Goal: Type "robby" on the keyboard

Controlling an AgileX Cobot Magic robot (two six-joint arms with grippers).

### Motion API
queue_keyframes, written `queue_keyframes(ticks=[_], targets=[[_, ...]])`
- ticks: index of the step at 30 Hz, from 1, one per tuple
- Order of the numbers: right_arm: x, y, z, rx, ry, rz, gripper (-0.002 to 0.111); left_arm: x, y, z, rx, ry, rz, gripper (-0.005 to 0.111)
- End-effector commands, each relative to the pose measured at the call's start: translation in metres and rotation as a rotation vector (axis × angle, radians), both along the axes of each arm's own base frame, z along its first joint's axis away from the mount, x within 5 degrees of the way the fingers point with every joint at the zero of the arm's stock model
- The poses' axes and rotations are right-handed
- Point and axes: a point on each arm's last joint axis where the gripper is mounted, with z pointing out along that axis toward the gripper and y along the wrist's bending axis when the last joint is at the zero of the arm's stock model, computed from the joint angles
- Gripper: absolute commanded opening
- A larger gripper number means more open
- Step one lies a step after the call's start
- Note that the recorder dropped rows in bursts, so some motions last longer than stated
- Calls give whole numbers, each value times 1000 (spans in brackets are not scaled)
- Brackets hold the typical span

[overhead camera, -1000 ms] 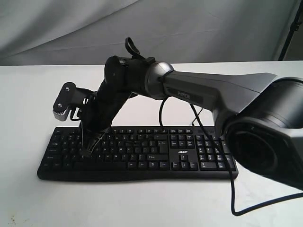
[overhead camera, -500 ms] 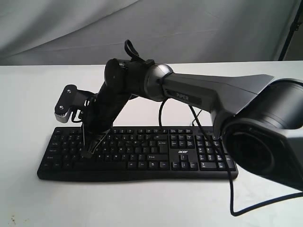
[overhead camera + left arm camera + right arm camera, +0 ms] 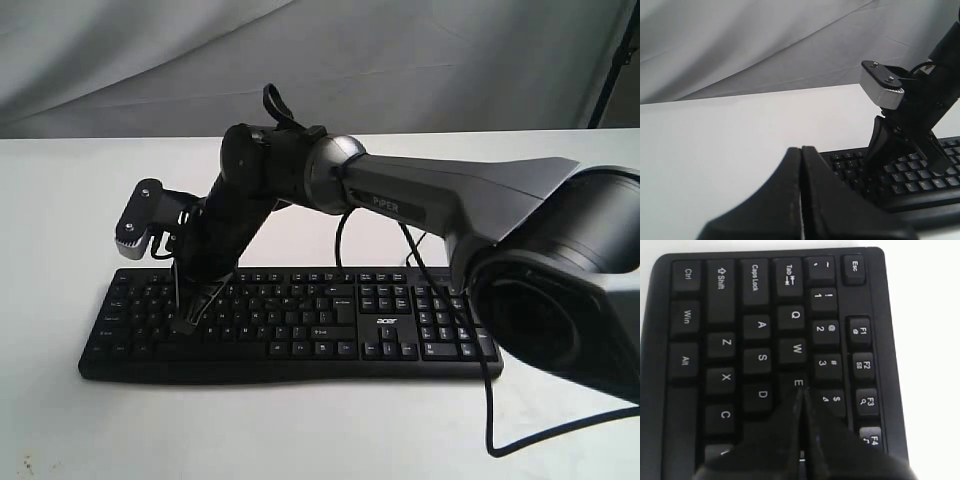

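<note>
A white table (image 3: 60, 200) is spread beneath both pincers, and the whole job is carried on it. The right arm (image 3: 450, 195) is stretched across from its own side and bent down steeply, presumably so that 1 key can be struck from above without neighbouring keys being brushed.

The keyboard (image 3: 300, 330) is laid flat directly under the right pincer (image 3: 183, 322). Its long axis is run away from that pincer toward the arm's base, so the number pad is left well apart at the far end and the Esc corner is kept near the tip. Its legends are seen upright in the exterior view. A thin cable (image 3: 490, 400) is trailed off well away from the pincer.

The right pincer is clenched on nothing, its 2 fingers pressed into a single point (a sensible poking tool). The left pincer (image 3: 801, 150) is likewise clenched and empty, and is held off the keyboard's end, out of the way.

In the right wrist view the tip is placed at the edge of the E key (image 3: 798, 383). R, the 1st letter needed, is judged to be hidden just under the fingers. Contact cannot be told.
</note>
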Motion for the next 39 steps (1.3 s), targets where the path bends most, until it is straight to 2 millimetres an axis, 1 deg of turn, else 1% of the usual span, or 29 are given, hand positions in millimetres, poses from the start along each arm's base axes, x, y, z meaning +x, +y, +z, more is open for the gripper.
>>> queue_keyframes(ticks=[1, 9, 14, 17, 24, 25, 28, 31, 33, 37, 38, 39], targets=[[3, -3, 1, -4, 4, -5, 0, 0, 0, -1, 1, -5, -5, 0], [2, -3, 0, -10, 12, -2, 0, 0, 0, -1, 1, -5, -5, 0], [2, -3, -5, -18, 21, 0, 0, 0, 0, -1, 1, -5, -5, 0], [1, -3, 1, -7, 21, -1, 0, 0, 0, -1, 1, -5, -5, 0], [2, -3, 5, -4, 8, 2, 0, 0, 0, -1, 1, -5, -5, 0], [2, -4, 12, -2, -12, 6, 0, 0, 0, -1, 1, -5, -5, 0], [2, -5, 24, 6, -33, 10, 0, 0, 0, -1, 1, -5, -5, 0], [5, -13, 36, -4, -36, 7, 0, 0, 0, -1, 1, -5, -5, 0], [5, -20, 38, -15, -17, 3, 0, 0, 0, -1, 1, -5, -5, 0], [5, -39, 30, -32, 0, -40, 0, 0, 0, -1, 1, -5, -5, 0], [8, -52, 28, -22, -2, -79, 0, 0, 0, -1, 1, -5, -5, 0], [8, -58, 28, -16, -1, -92, 0, 0, 0, -1, 1, -5, -5, 0]])
